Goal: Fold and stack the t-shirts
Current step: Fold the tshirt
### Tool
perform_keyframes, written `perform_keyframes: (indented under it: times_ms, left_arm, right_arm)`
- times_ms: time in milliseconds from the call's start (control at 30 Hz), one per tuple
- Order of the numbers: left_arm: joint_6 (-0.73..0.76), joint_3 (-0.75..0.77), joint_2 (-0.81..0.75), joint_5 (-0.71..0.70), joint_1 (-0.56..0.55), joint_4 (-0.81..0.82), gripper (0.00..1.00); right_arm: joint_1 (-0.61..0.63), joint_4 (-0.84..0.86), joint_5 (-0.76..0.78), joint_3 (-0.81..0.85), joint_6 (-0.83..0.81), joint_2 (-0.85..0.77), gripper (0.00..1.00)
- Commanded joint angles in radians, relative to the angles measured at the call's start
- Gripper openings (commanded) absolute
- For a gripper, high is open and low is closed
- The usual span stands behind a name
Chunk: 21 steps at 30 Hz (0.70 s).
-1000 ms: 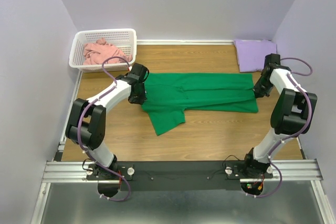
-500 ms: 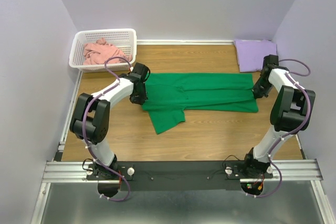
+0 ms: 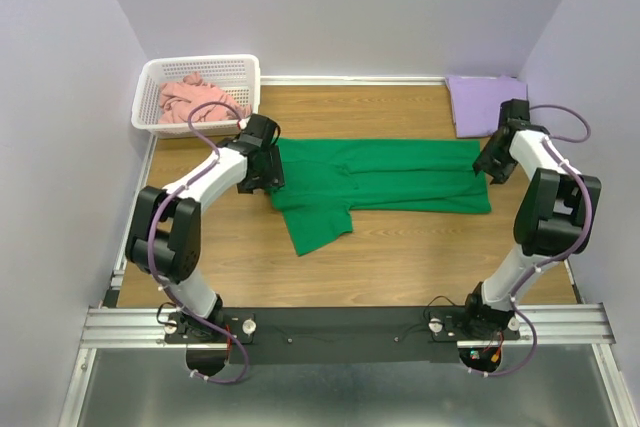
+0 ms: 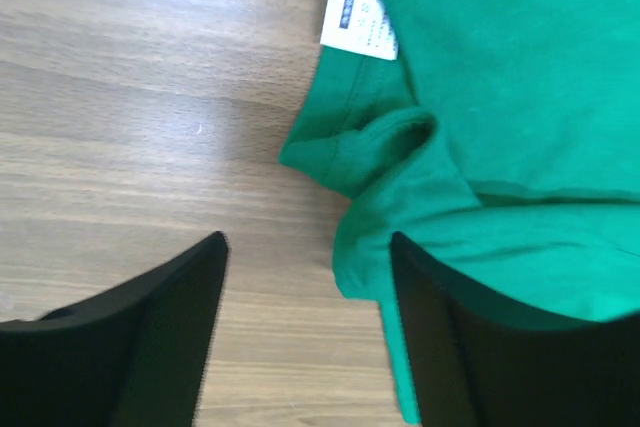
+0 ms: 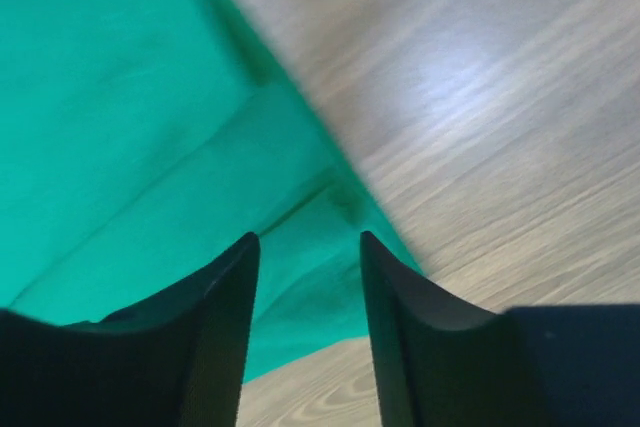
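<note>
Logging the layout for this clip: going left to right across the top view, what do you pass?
White basket holding the pink t-shirt → left gripper → green t-shirt → purple t-shirt. The right gripper overlaps the purple one, so it is left out.

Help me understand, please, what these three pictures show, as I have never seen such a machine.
These are two white robot arms bolted at the near edge of a wooden table. The wide picture looks down from above; the other two come from a camera on each wrist, its black fingers in view. A green t-shirt lies flat, partly folded. The left gripper is at its collar end, by the white label; the right gripper at the other end. Both are open and hold nothing. A purple t-shirt lies folded at the far right; a pink t-shirt is bunched in a white basket at the far left.
</note>
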Motion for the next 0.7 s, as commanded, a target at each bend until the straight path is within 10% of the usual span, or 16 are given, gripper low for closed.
perform_keyframes:
  times_ms: [0, 367, 667]
  left_arm:
    - [-0.026, -0.002, -0.107, -0.008, 0.003, 0.006, 0.77]
    - [-0.082, -0.280, -0.357, 0.156, -0.072, 0.083, 0.78]
    - [-0.179, -0.420, -0.299, 0.225, -0.227, 0.193, 0.73]
  right_arm:
    - [0.062, 0.026, -0.041, 0.015, -0.020, -0.100, 0.55]
    - [0.413, 0.282, -0.504, -0.296, 0.090, -0.363, 0.63]
    - [0.651, 0.578, -0.595, -0.494, 0.253, -0.288, 0.61]
